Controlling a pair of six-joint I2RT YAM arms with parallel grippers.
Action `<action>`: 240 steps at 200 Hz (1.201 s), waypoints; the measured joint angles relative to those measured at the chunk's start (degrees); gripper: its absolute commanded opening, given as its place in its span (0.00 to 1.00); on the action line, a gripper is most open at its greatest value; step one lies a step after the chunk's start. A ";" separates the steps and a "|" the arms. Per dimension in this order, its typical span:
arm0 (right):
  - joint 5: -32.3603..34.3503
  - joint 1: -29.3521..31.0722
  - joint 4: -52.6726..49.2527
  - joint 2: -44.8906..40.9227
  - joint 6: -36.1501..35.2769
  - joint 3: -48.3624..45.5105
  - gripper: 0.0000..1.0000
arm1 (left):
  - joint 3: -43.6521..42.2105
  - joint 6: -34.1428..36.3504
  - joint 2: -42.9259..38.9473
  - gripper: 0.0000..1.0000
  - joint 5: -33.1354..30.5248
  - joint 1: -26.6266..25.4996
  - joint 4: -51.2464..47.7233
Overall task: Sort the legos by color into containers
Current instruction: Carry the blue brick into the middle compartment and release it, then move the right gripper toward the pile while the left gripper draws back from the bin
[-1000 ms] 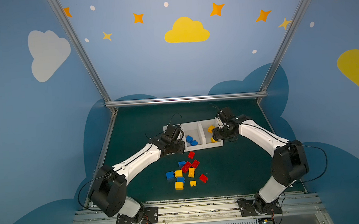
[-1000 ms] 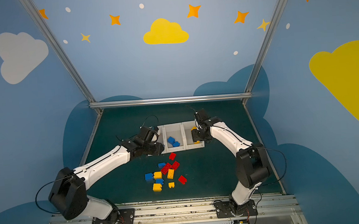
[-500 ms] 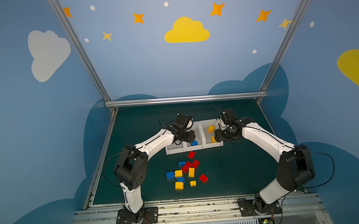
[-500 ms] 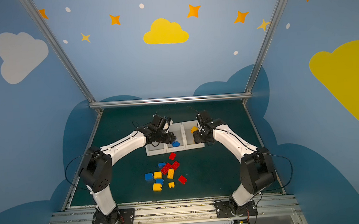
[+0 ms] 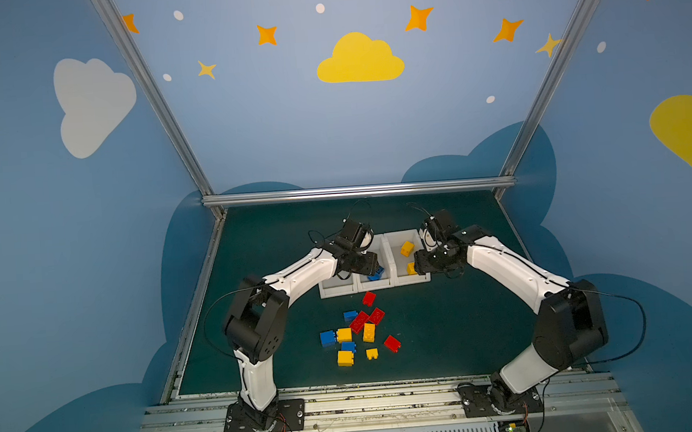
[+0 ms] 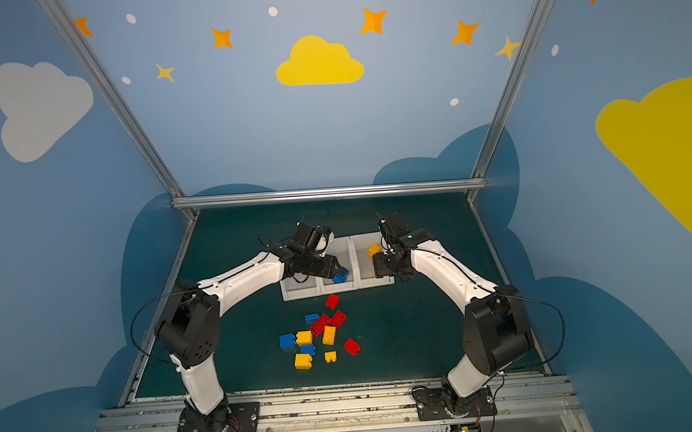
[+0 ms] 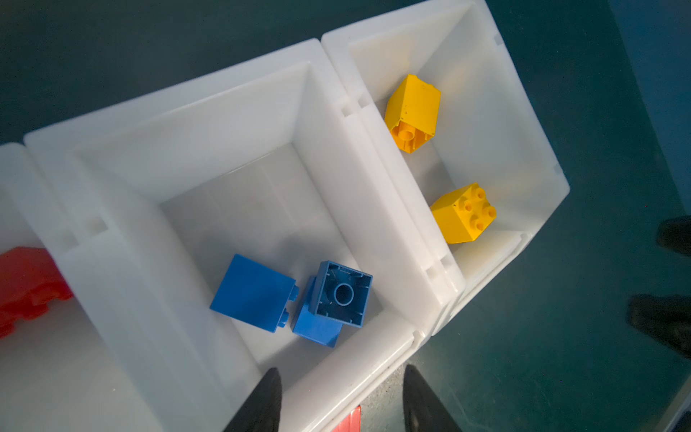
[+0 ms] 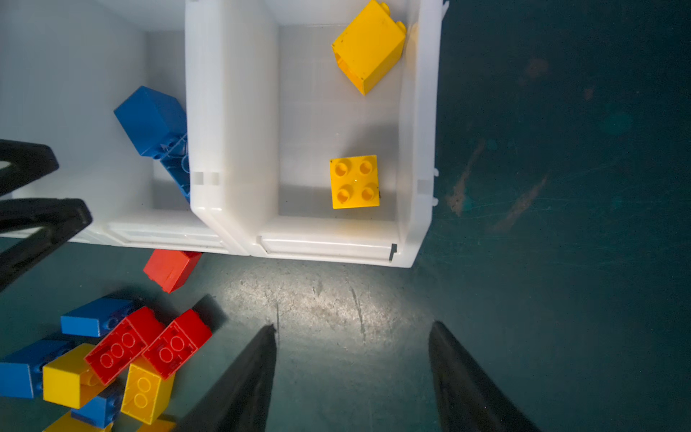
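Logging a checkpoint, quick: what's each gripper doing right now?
Left gripper: open, holding nothing.
Right gripper: open, holding nothing.

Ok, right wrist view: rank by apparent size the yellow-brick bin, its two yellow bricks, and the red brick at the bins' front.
White plastic bin with yellow bricks
Tilted yellow plastic brick
Studs-up yellow square brick and red plastic brick: alike; bin hides part of red
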 measured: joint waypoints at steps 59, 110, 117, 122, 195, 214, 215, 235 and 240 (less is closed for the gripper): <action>-3.41 4.79 0.63 -0.42 -0.94 -0.70 0.65 | -1.11 -0.90 -1.53 0.54 0.00 0.85 0.92; -5.01 13.46 1.62 3.56 -0.94 -1.18 0.65 | -5.55 -1.25 -8.02 0.56 -0.66 2.95 1.66; -5.11 14.38 1.62 4.35 -0.96 -1.18 0.65 | -6.49 -1.36 -9.42 0.56 -0.83 3.52 1.68; -5.14 14.95 1.64 4.87 -0.96 -1.18 0.65 | -7.17 -1.40 -10.40 0.56 -1.03 3.93 1.70; -6.38 21.18 1.60 9.70 -1.40 -1.07 0.67 | -22.91 -4.87 -28.13 0.59 -8.33 10.56 1.73; -6.80 22.51 1.49 11.45 -1.75 -0.39 0.67 | -26.45 -5.79 -32.59 0.60 -9.94 11.80 1.53; -6.82 22.62 1.46 11.63 -1.81 -0.31 0.67 | -26.58 -5.84 -32.76 0.60 -10.03 11.85 1.51; -7.28 23.71 1.40 13.64 -2.08 0.90 0.67 | -29.68 -6.75 -36.57 0.61 -11.39 12.85 1.42; -7.32 23.98 1.40 14.08 -2.12 1.16 0.67 | -30.34 -6.97 -37.29 0.61 -11.69 13.05 1.40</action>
